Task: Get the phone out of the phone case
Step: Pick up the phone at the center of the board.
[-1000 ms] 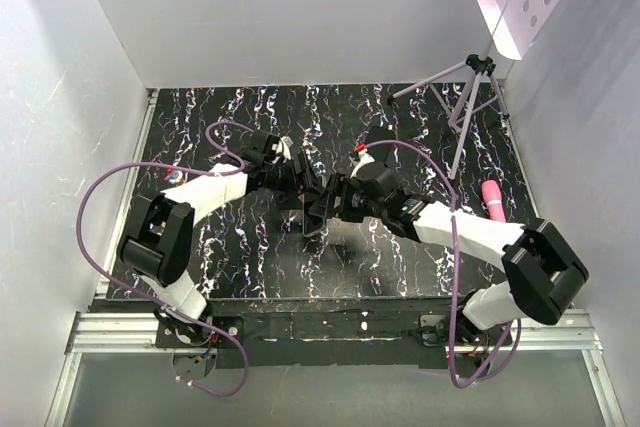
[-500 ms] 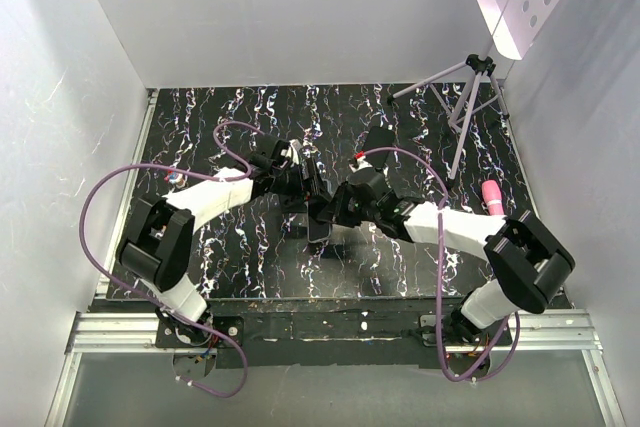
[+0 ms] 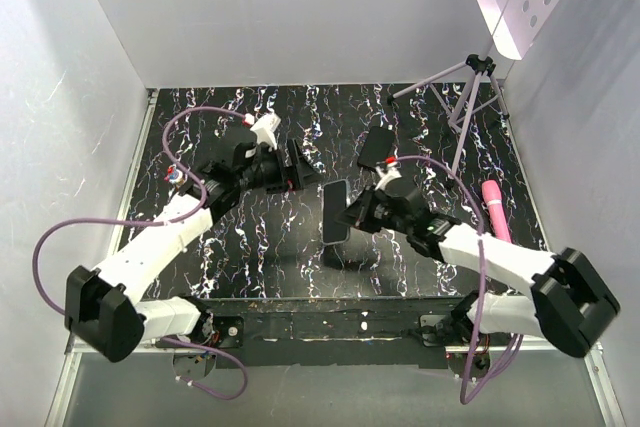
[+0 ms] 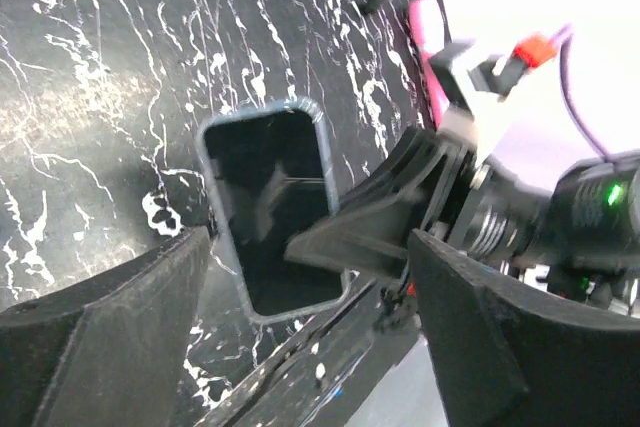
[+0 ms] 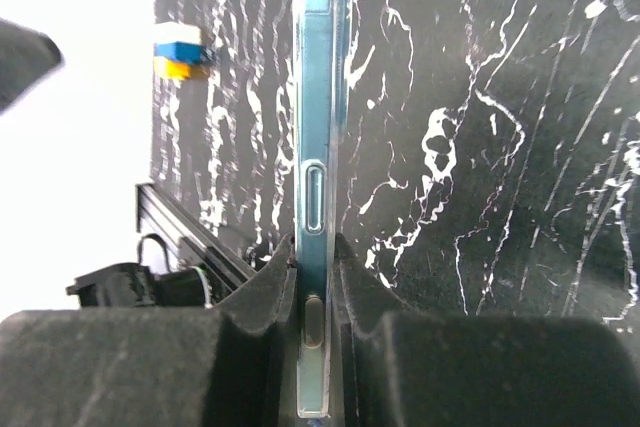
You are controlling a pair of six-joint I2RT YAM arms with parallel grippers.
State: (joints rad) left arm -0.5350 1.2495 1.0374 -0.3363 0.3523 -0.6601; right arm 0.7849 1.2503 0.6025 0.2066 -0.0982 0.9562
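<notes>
The phone (image 5: 318, 127) — blue-edged, seemingly cased — stands pinched in the right gripper (image 5: 316, 249).

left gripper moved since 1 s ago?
Yes. The left gripper has risen, fingers open, off the phone that the right gripper holds.

Glossy-screened grey-rimmed phone (image 4: 275, 207), matt black jaws, smooth marbled table (image 3: 250, 247)
</notes>
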